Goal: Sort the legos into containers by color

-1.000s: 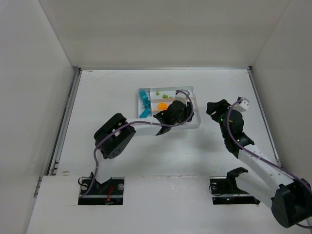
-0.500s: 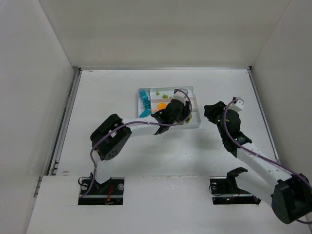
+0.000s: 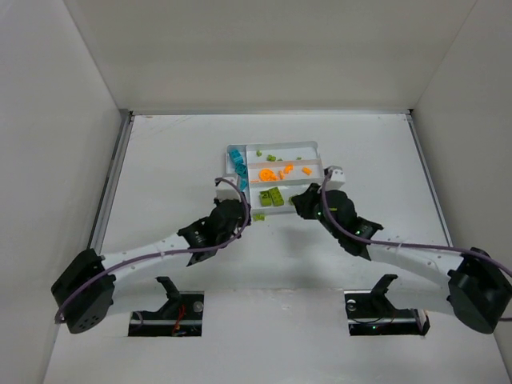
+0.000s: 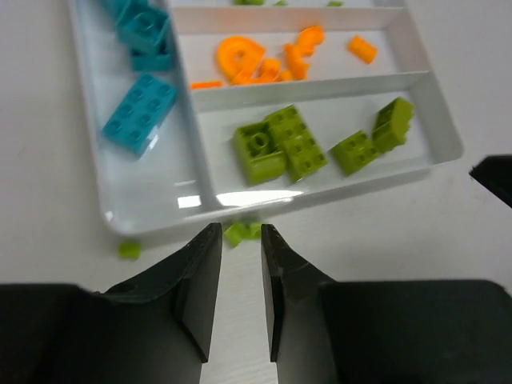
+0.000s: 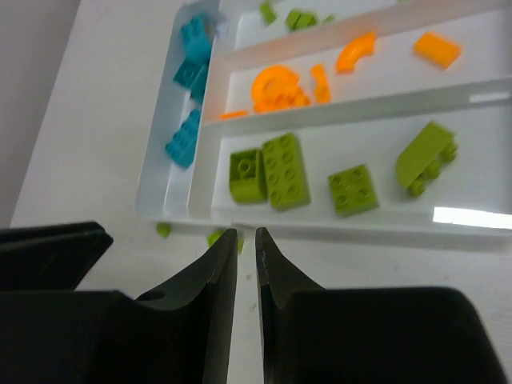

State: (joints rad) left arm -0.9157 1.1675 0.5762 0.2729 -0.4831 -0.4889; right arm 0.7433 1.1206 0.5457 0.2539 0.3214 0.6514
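Top external view: a white tray [image 3: 314, 146] lies in the middle of the table [image 3: 176, 160]. The left claw [image 3: 242, 210] and the right claw [image 3: 298, 202] both hover well above the table just outside its near wall, the left by the near-left corner and the right further along.

The tray's long end compartment, on the left, holds the teal pieces [image 4: 140, 112]. Of the three rows beside it, the middle one holds the orange pieces [image 4: 240, 58], among them a curved one and some small bars. The near row holds the green bricks [image 4: 280, 144], two of them touching side by side and two more toward the right end. A few small green pieces [image 3: 271, 157] lie in the far row.

Two loose green bits [image 4: 238, 232] rest on the table against the outside of the near wall. A third, tinier green bit [image 4: 130, 249] lies off to their left, apart from the wall.

In the left wrist view the left claw is released. Its fingers stand slightly apart with nothing between them, and the gap lines up with the loose green bits just past the tips.

In the right wrist view the right claw is all but clenched. Only a sliver of table shows between its fingers, and it grips nothing.
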